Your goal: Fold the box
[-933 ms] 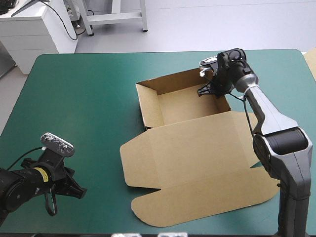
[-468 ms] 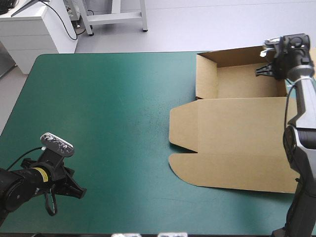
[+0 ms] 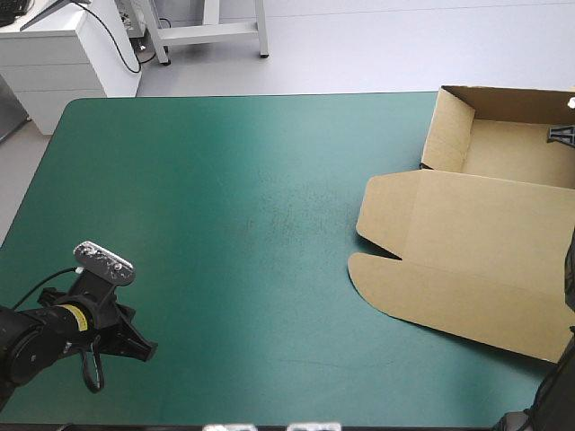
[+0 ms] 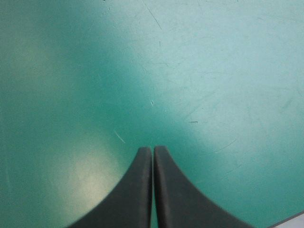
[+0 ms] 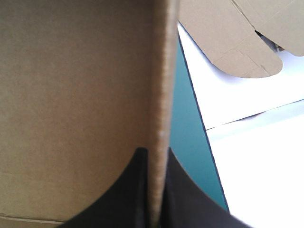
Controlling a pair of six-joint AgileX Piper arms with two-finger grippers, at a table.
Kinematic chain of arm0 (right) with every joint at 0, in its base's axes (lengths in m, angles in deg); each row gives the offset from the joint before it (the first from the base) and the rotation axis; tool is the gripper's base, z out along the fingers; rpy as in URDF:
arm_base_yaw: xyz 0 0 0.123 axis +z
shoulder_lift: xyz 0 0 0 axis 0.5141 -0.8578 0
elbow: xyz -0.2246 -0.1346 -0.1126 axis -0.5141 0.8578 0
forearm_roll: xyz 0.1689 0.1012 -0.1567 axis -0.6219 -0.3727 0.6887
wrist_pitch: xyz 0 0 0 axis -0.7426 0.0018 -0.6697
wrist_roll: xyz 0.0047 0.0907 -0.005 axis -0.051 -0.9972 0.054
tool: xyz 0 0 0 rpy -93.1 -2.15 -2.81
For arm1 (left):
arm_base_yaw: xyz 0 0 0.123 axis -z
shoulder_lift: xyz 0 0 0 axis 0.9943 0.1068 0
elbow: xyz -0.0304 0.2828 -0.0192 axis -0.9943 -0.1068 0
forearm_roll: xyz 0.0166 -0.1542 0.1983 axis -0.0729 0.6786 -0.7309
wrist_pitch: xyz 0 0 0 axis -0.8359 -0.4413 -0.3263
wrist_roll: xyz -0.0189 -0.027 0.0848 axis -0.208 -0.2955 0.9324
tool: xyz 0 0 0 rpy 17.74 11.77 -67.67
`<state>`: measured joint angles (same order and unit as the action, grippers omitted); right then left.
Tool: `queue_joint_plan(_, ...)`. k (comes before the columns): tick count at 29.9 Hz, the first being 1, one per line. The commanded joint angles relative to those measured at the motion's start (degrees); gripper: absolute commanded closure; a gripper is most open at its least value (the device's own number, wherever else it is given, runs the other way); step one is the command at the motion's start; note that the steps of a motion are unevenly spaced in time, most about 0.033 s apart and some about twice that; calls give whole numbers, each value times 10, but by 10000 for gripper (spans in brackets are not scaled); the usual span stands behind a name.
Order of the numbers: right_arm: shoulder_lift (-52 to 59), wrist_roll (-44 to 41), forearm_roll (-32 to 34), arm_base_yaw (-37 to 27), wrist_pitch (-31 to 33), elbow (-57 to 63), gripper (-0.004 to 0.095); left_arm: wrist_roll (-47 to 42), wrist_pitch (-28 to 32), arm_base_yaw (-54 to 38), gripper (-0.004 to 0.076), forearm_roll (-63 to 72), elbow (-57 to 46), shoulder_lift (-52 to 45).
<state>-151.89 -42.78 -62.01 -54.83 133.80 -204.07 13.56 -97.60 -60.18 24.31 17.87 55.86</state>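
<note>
1. Your right hand (image 5: 156, 156) grips a wall of the box (image 3: 476, 242), an open tray at the worktop's (image 3: 225, 224) far right corner.
2. Your left hand (image 4: 152, 151) sits closed (and empty) near-left.
3. Pull rightward and the box could slip off the edge.

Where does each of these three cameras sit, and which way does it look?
High view: above and behind the robot, looking down at the table; the left arm shows.
Left wrist view: above the left gripper, shut, facing bare teal-green cover.
Right wrist view: above the right gripper, shut on the box wall.
Shared: high and right wrist views both show the box.
</note>
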Motion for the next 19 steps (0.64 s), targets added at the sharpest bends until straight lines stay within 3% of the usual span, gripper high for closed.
queue_joint_plan(1, 38, 9, -27, -22, -32, -15, 826, 0, 20, 3, 731, 1, 12, -2)
queue_joint_plan(4, 38, 22, -30, -30, -33, -15, 612, -1, 20, 3, 731, 1, 12, -2)
queue_joint_plan(10, 38, 24, -37, -36, -28, -15, -19, -3, 20, 3, 731, 1, 12, -2)
queue_joint_plan(19, 38, 24, -49, -36, -8, -16, -22, -3, 21, 3, 731, 1, 12, -2)
